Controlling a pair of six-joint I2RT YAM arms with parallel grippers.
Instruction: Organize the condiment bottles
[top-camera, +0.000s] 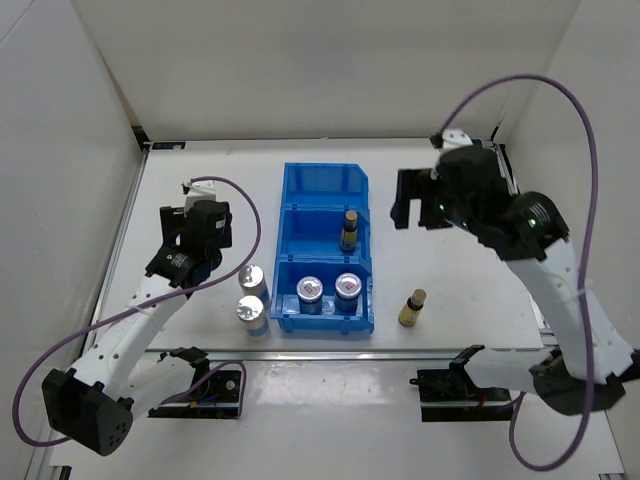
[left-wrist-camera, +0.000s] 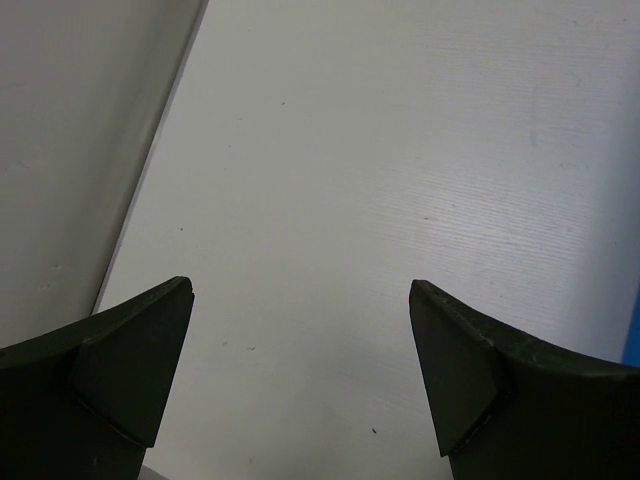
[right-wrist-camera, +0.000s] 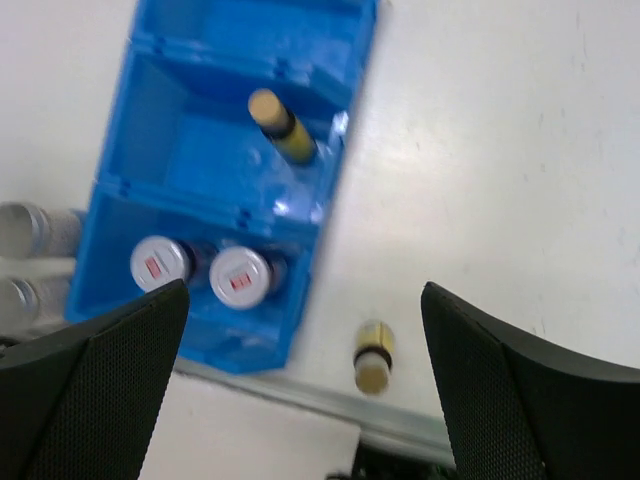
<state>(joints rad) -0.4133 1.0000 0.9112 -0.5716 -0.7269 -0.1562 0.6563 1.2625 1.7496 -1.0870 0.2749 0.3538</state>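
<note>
One amber bottle stands in the middle compartment of the blue bin. Two red-and-white-labelled jars stand in its near compartment. Two silver-capped shakers stand on the table left of the bin. The second amber bottle stands on the table right of the bin. My left gripper is open and empty above bare table. My right gripper is open and empty, high above the table; its view shows the loose bottle, the bin and the jars.
A metal rail runs along the near table edge. White walls enclose the table on the left, back and right. The bin's far compartment holds nothing. Cables loop from both arms.
</note>
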